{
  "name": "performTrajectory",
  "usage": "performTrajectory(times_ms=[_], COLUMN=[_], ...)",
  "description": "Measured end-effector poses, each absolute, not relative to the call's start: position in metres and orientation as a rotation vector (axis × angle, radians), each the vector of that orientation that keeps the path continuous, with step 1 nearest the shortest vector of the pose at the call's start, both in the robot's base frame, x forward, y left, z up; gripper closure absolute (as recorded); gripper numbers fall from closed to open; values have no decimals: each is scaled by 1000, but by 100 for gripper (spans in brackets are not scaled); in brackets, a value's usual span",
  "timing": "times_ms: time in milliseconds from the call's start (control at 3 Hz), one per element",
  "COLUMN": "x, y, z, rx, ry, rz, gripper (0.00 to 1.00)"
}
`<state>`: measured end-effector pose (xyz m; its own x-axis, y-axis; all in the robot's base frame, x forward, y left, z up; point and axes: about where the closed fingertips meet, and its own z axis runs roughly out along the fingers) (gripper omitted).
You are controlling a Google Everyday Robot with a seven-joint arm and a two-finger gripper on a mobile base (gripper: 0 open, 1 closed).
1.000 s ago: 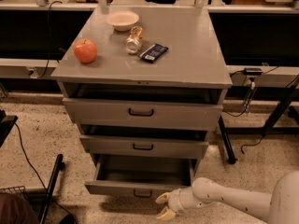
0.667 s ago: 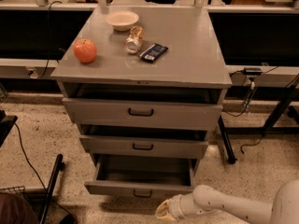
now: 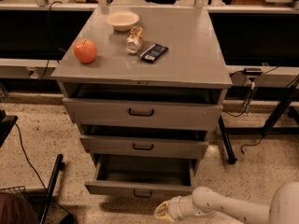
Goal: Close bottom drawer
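The bottom drawer [image 3: 140, 186] sits at the foot of a grey cabinet [image 3: 196, 71], pulled out toward the near side farther than the two above it. Its plain grey tray lies open to view, and nothing can be made out inside. A small dark handle [image 3: 142, 193] sits in the middle of its short front panel.

The gripper [image 3: 161, 212] is low over the speckled floor [image 3: 37, 143], just on the near side of that front panel and a little right of the handle. A dark strip of shadow lies between it and the panel, so it appears not to touch. It is pressed together; only a pale yellowish tip shows. The white arm [image 3: 224, 206] reaches in from the near right corner.

The middle drawer [image 3: 140, 146] and the top drawer [image 3: 140, 112] each stand slightly out, with a dark gap above each front.

On the cabinet top an apple [image 3: 85, 51] rests near the left edge. A pale bowl [image 3: 122, 20] is at the far side. A small jar [image 3: 134, 39] lies on its side near the bowl, and a dark snack packet [image 3: 153, 52] lies just right of the jar.
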<state>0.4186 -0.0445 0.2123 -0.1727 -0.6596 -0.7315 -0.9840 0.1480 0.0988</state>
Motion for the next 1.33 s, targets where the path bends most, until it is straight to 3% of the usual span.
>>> performTrajectory(times_ms=[1333], x=[468], y=[-25], z=[110], rx=[-1435], ry=[1744], rz=[809], gripper=[100])
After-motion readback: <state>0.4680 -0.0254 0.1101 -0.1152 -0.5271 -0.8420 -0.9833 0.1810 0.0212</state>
